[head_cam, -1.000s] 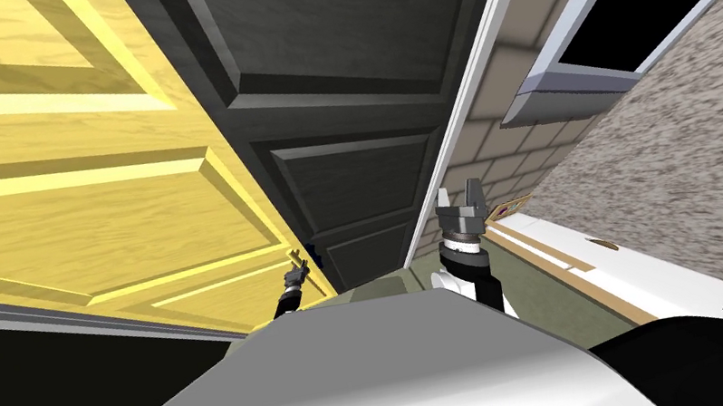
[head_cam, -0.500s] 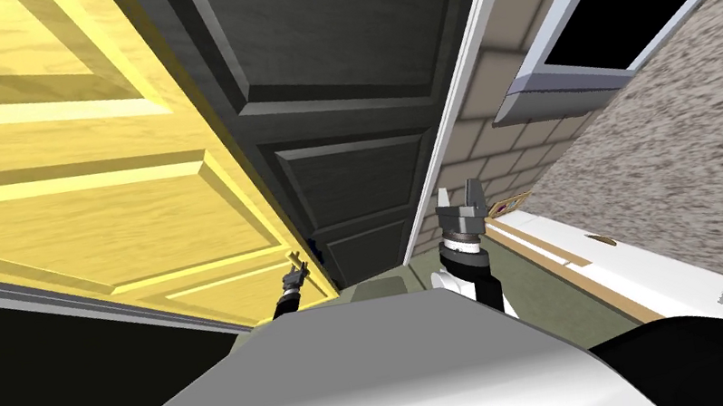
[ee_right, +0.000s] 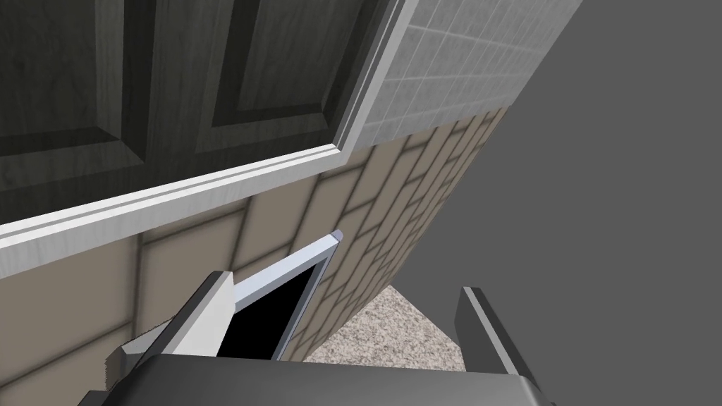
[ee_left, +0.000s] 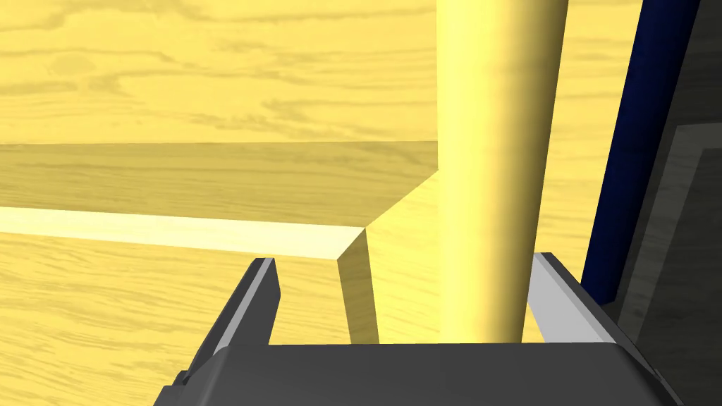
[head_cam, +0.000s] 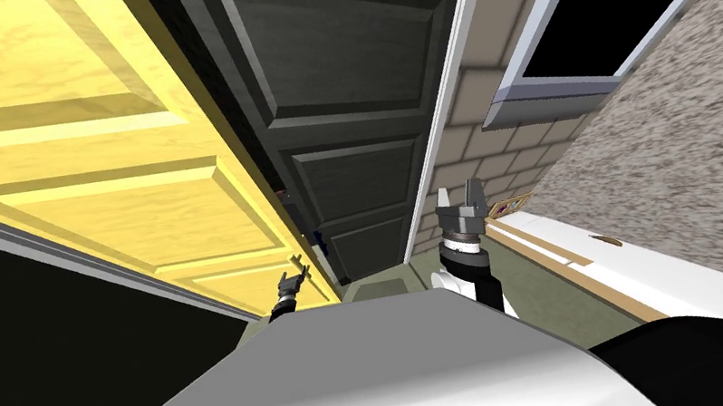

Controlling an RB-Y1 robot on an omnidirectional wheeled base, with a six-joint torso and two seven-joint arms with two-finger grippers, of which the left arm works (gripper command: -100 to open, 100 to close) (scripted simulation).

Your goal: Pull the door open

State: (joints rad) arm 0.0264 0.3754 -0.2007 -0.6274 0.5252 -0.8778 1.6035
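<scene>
Beside a tiled wall (head_cam: pixel 469 141), the yellow door (head_cam: pixel 83 141) stands ajar; our left gripper (ee_left: pixel 403 259), jaws spread, hooks its handle (ee_left: pixel 497 176); right gripper (head_cam: pixel 459 190) hangs open. Next we pull farther back.

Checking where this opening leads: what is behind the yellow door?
Past the edge of the yellow door, a dark grey door and a blue strip show. It covers the rest.
</scene>
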